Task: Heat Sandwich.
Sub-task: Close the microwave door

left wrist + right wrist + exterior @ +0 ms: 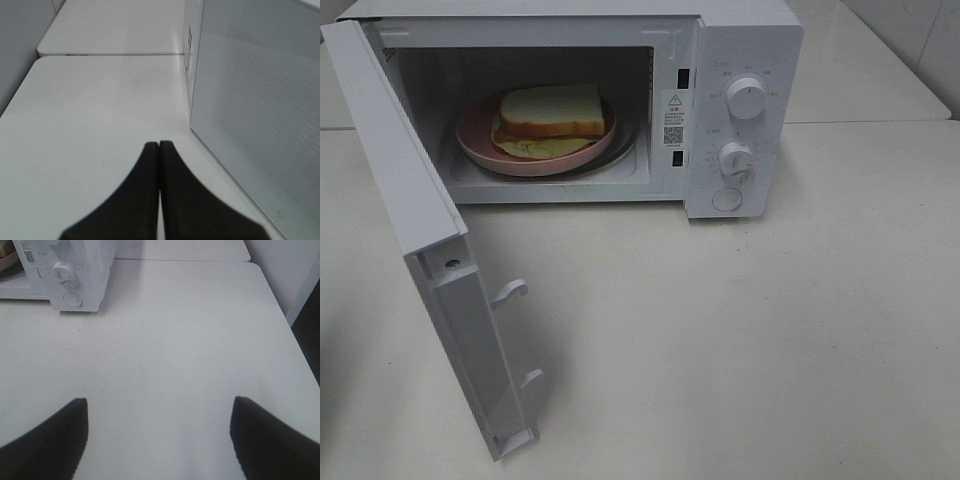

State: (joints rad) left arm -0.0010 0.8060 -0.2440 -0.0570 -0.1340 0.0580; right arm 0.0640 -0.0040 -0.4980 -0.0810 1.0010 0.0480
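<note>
**Load.** The white sliced-bread sandwich (552, 110) with a tan crust lies on a round pink plate (480, 150). A pale yellow-green layer shows beneath the sandwich at the plate's front. The plate sits inside the cavity of the white boxy microwave oven (750, 40). The sandwich lies wholly within the plate's rim and is clear of the cavity walls.

**Door.** The white hinged microwave door (390, 160) stands wide open and is swung out over the white tabletop (740, 340). Its two latch hooks are exposed.

**Controls.** The upper white round knob (747, 97), the lower white round knob (736, 159) and the round white push-button (727, 199) below them are all untouched by either arm. Their settings cannot be read.

**Grippers.** Neither arm appears in the exterior high view.
- **Left:** the left gripper (159, 146) has its dark fingers pressed tip to tip with nothing between them. It hangs over the tabletop just beside the outer face of the open door (260, 110).
- **Right:** the right gripper (159, 402) has its fingers spread wide and holds nothing. It is over bare tabletop, well apart from the control panel.

**Progress.** In my judgement the loading step is complete. The door has yet to be closed and latched, and the heating has yet to be set on the knobs. The left gripper's position beside the door suggests a push to close it is the step in hand.
</note>
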